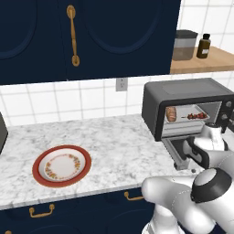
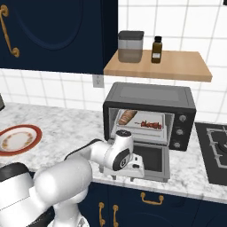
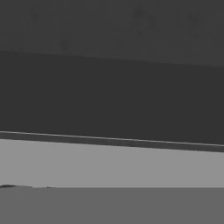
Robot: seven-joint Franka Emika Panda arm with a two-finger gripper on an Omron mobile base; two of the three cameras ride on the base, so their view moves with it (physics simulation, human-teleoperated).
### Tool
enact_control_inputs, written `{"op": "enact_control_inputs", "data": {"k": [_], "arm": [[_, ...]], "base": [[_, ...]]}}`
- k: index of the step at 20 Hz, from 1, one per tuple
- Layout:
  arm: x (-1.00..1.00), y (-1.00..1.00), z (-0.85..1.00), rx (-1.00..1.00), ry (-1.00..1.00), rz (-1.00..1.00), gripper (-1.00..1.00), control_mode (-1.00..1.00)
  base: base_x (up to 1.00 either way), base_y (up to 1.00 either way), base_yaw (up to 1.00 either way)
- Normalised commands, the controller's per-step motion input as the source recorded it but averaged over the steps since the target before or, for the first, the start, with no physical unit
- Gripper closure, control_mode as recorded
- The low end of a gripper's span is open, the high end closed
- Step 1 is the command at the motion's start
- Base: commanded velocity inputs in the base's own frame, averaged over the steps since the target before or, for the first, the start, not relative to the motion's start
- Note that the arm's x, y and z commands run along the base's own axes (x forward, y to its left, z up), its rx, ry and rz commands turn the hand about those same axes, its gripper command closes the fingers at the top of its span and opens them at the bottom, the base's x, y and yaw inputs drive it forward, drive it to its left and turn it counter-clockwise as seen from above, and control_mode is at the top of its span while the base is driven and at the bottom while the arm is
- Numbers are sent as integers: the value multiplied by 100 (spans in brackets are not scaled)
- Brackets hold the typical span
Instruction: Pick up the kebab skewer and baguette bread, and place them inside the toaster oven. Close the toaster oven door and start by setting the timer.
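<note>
The toaster oven stands on the counter with its door dropped open and lying flat. On its rack lie the baguette bread at the left and the kebab skewer at the right. My gripper is low at the door's front edge, on its left side, touching or almost touching it. White wrist and hand parts cover its fingers. The hand view is pressed close to a dark grey surface.
A red-rimmed plate sits on the marble counter to the left. Above the oven, a wooden shelf carries a canister and a brown bottle. A stove top lies to the oven's right.
</note>
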Motion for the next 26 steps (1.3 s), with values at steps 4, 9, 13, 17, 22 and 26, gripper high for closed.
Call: {"op": "enact_control_inputs", "data": {"k": [4,9,13,17,22,26], "arm": [[32,0,-9,2,-13,0,-100,-100],[41,0,-2,7,-9,0,-100,-100],[61,0,1,6,-5,0,-100,-100],[68,0,4,5,-5,0,-100,-100],[68,6,7,2,-12,0,-100,-100],[57,13,8,0,-23,0,-100,-100]], "base": [[0,0,0],[0,0,0],[0,0,0],[0,0,0],[0,0,0],[0,0,0]]}}
